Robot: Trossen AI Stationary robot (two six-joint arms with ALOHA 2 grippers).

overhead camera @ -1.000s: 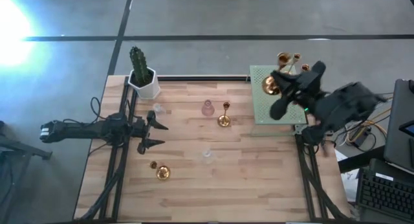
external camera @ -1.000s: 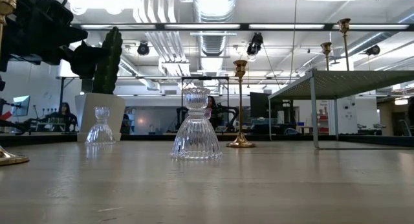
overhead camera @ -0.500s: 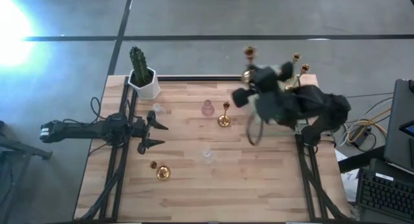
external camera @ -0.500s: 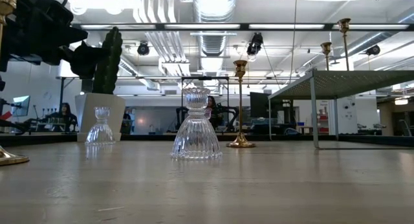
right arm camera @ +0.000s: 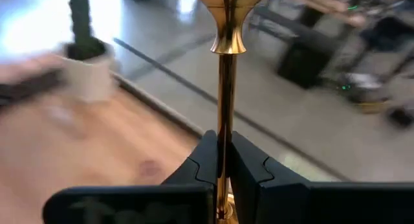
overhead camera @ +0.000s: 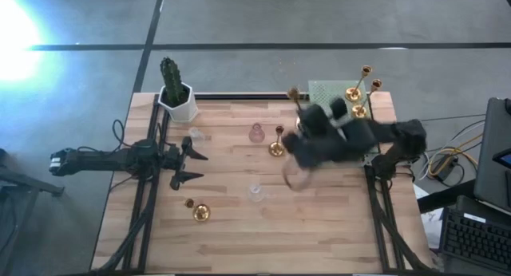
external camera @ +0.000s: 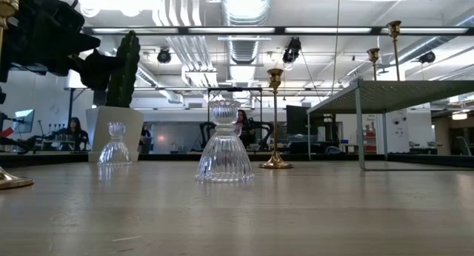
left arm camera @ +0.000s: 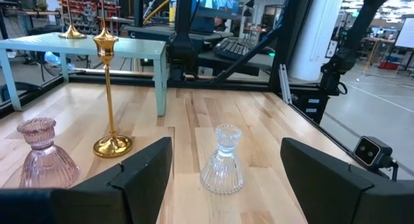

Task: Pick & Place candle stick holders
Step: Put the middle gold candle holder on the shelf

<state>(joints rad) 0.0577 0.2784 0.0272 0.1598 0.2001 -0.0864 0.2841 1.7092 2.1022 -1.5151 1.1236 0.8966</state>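
Observation:
My right gripper (overhead camera: 307, 128) is shut on a tall gold candle stick holder (right arm camera: 224, 88) above the table, beside an upright gold holder (overhead camera: 276, 144) and a pink glass holder (overhead camera: 256, 133). The held holder's cup (overhead camera: 293, 93) points toward the far edge. Two gold holders (overhead camera: 357, 91) stand on a pale green riser (overhead camera: 323, 91). Clear glass holders stand on their bases at the far left (overhead camera: 194, 135) and the middle (overhead camera: 255, 190). A gold holder (overhead camera: 198, 211) stands near the left. My left gripper (overhead camera: 189, 166) is open and empty at the table's left. My right gripper pinches the gold holder's thin stem (right arm camera: 224, 136) between its two fingers (right arm camera: 206, 160), below the cup. The fingers lie across the stem. The holder is lifted clear of the table; its base is hidden behind the gripper.
A white pot with a green cactus (overhead camera: 176, 96) stands at the far left corner. The green riser on legs (external camera: 392, 93) takes up the far right corner. The table's near half shows bare wood (overhead camera: 263, 244). People and workshop gear show beyond the far edge.
My right gripper has carried the gold holder from above the green riser toward the table's left and near edges, over the wood beside the upright gold holder. It has stayed shut on the stem. The holder has tipped as it moved.

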